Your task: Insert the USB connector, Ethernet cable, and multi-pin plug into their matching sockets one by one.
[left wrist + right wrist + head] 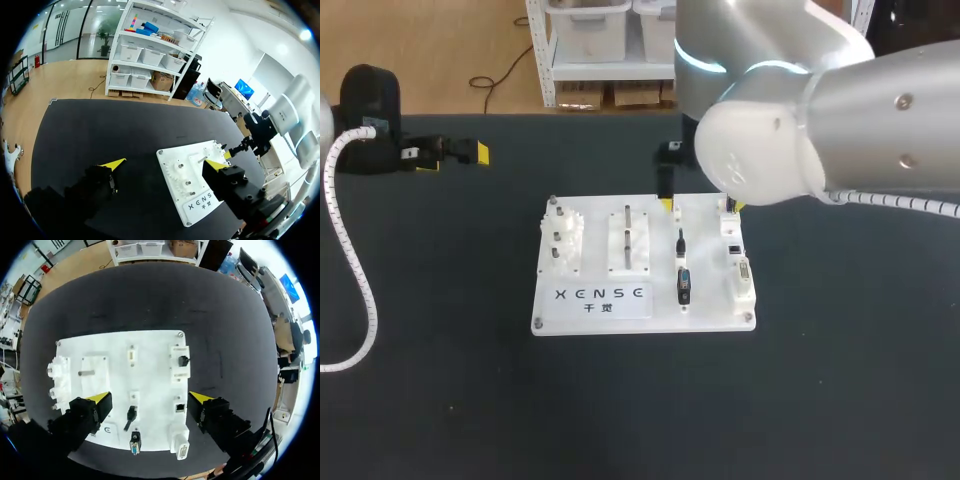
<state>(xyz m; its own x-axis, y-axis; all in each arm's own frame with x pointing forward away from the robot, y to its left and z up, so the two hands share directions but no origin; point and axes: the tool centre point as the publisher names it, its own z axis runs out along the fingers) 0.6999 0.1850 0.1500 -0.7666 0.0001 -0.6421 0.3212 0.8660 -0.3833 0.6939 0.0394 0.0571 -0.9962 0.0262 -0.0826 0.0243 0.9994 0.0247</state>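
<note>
Right wrist view: right gripper [150, 398] hovers over white board [150, 345], jaws apart, empty. USB connector [131, 415] and multi-pin plug [135, 444] lie on board's near half, right of centre. Risk: skewed grasp tilts plug, jamming on insertion.

The left arm [368, 110] comes in at the upper left of the head view, its wrist raised and tilted, with a white coiled cable [360, 290] looping down the left edge. The left gripper [455, 158] points toward the frame's middle; its yellow-tipped fingers [112, 164] stand wide apart with nothing between them. The right arm [860, 120], a thick silver limb, fills the upper right of the head view and bends down at a rounded joint near the top centre. The right gripper [700, 206] hangs just below that joint, pointing straight down, its yellow fingertips [100, 399] spread wide and gripping nothing.
</note>
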